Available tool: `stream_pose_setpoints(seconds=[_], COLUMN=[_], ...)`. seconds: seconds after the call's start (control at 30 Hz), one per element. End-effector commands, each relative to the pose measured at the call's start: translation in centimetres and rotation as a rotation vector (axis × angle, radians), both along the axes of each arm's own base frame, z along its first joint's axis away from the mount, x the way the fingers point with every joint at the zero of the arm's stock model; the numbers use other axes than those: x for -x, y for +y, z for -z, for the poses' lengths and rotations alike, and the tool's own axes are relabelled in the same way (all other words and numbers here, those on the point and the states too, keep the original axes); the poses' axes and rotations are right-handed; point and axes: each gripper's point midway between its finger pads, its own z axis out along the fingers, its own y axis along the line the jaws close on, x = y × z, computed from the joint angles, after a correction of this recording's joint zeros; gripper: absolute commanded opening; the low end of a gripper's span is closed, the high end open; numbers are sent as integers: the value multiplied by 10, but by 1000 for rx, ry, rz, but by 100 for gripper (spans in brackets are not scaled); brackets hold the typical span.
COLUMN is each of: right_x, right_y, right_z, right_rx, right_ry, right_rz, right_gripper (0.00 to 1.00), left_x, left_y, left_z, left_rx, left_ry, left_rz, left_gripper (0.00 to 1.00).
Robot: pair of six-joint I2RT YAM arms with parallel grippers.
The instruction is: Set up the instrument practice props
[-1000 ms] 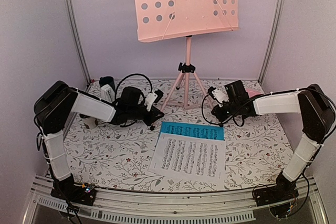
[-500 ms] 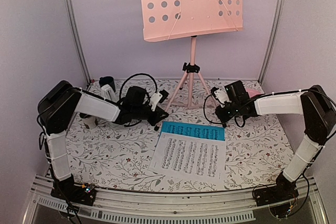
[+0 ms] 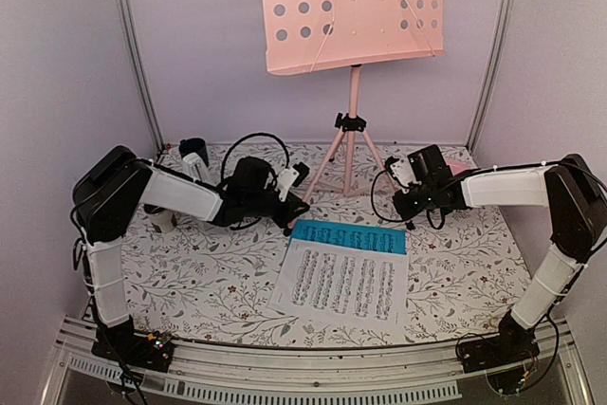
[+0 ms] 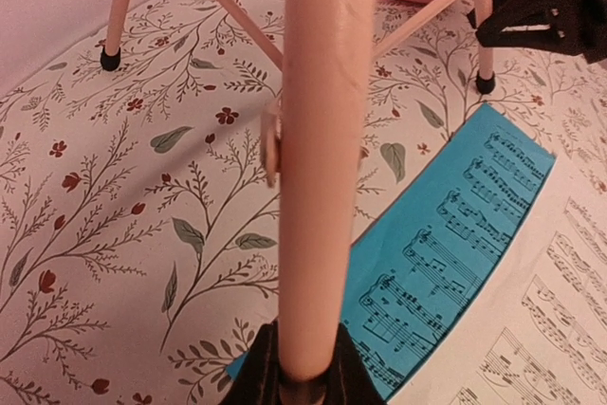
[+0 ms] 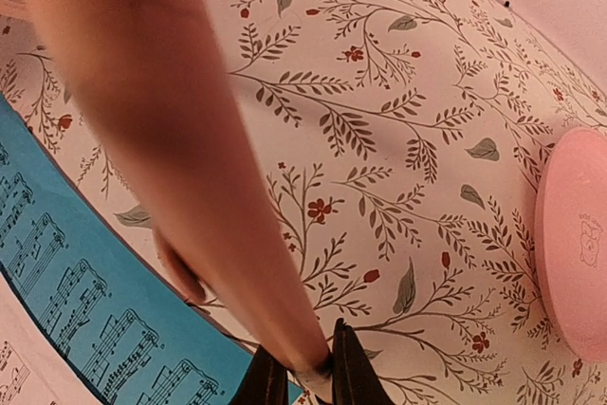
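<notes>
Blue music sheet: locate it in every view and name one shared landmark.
Top external: blue sheet at table centre, just beyond the white sheet.
Left wrist: blue sheet lower right, behind a leg of the pink stand.
Right wrist: blue sheet lower left.
Shared landmark: that stand's legs.

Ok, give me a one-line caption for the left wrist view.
Left gripper, jaws shut on a leg of the pink music stand, next to the blue sheet and white sheet of music.

Both arms low and stretched inward, left gripper and right gripper (fingers nearly together) each tight on a music stand leg
</notes>
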Motion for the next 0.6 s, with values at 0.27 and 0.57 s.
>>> stream_pose_setpoints(seconds=[0.27, 0.57], right_x=[64, 51], right_y=[-34, -7], right_z=[54, -14], right_rx=[70, -113], right_ry=[324, 233], right_rz=[106, 76], right_gripper=[35, 85], left_x=[13, 32], left_y=[47, 68], left_z=[13, -47], left_rx=[-84, 31], left_ry=[162, 137], left_rz=[-182, -261], left_gripper=[45, 76])
